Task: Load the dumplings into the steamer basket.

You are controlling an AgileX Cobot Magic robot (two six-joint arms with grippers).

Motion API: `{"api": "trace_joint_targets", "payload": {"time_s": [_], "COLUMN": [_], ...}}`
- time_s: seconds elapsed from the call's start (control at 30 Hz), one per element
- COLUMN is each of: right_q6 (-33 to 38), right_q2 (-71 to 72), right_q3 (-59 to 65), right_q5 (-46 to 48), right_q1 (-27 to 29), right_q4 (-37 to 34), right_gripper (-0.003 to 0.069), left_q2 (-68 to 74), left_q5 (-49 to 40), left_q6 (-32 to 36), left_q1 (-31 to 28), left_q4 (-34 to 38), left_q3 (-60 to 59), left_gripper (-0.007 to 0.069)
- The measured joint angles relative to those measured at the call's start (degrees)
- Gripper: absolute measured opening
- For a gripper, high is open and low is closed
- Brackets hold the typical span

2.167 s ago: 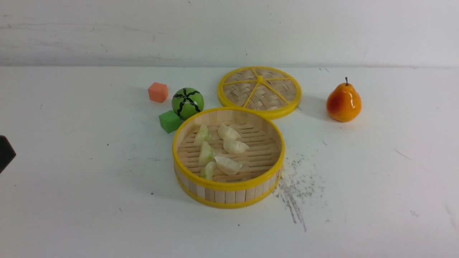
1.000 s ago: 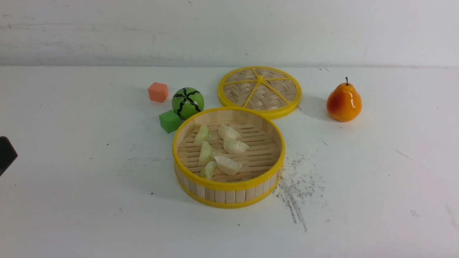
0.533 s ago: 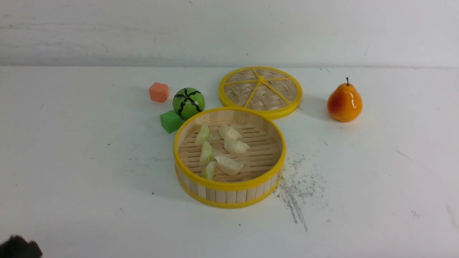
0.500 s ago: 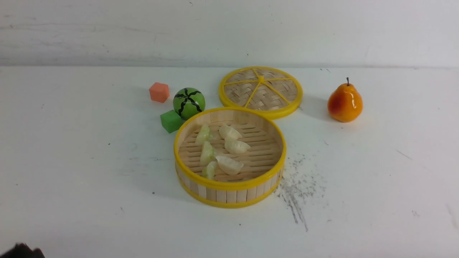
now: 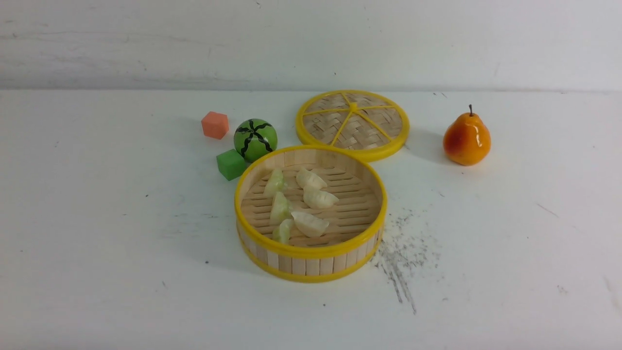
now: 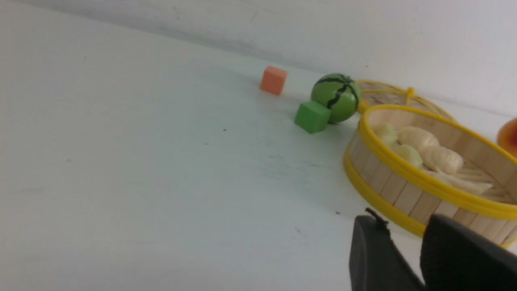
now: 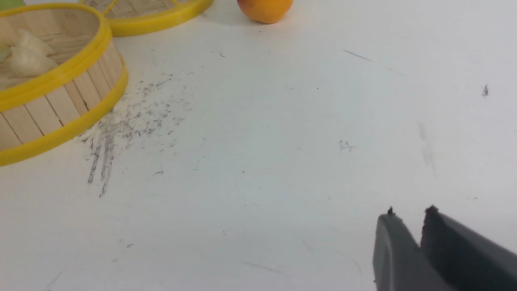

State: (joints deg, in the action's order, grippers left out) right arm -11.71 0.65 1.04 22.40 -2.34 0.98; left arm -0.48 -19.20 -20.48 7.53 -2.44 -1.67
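The steamer basket (image 5: 311, 253) stands mid-table, with yellow rims and a slatted floor. Inside lie the dumplings: three pale green ones (image 5: 280, 208) in a row on its left side and three cream-white ones (image 5: 319, 198) beside them. Neither gripper shows in the front view. In the left wrist view my left gripper (image 6: 404, 226) hangs well short of the basket, jaws apart and empty. In the right wrist view my right gripper (image 7: 410, 216) is over bare table well away from the basket (image 7: 60, 72), jaws slightly apart with nothing between them.
Behind the basket lies a flat woven disc with yellow spokes (image 5: 352, 124). An orange pear (image 5: 466, 138) stands at the back right. A green striped ball (image 5: 254, 140), a green cube (image 5: 230, 164) and an orange cube (image 5: 214, 125) sit at the basket's back left. Dark scuffs (image 5: 398, 262) mark the table.
The black tip of my left arm at the front view's left edge sank to the bottom corner and then left the frame. The basket and dumplings have not moved.
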Motion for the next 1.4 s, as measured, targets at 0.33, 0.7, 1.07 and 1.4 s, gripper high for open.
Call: {"api": "trace_joint_targets", "payload": {"time_s": [0.33, 0.7, 1.07, 1.4], "right_q6": [0.00, 0.00, 0.00, 0.00], "right_q2": [0.00, 0.00, 0.00, 0.00], "right_q3": [0.00, 0.00, 0.00, 0.00], "right_q5": [0.00, 0.00, 0.00, 0.00], "right_q1": [0.00, 0.00, 0.00, 0.00], "right_q4": [0.00, 0.00, 0.00, 0.00], "right_gripper": [0.0120, 0.0129, 0.0143, 0.0146], "left_q2": [0.00, 0.00, 0.00, 0.00], "left_q5": [-2.60, -2.65, -2.65, -2.65], "left_q6": [12.23, 13.36, 13.36, 13.36], "left_q1": [0.00, -0.02, -0.02, -0.02], "left_q4": [4.60, 6.29, 6.29, 6.30], "left_q3": [-0.02, -0.02, -0.02, -0.02], "left_gripper": [0.0088, -0.0013, -0.0013, -0.0013]}}
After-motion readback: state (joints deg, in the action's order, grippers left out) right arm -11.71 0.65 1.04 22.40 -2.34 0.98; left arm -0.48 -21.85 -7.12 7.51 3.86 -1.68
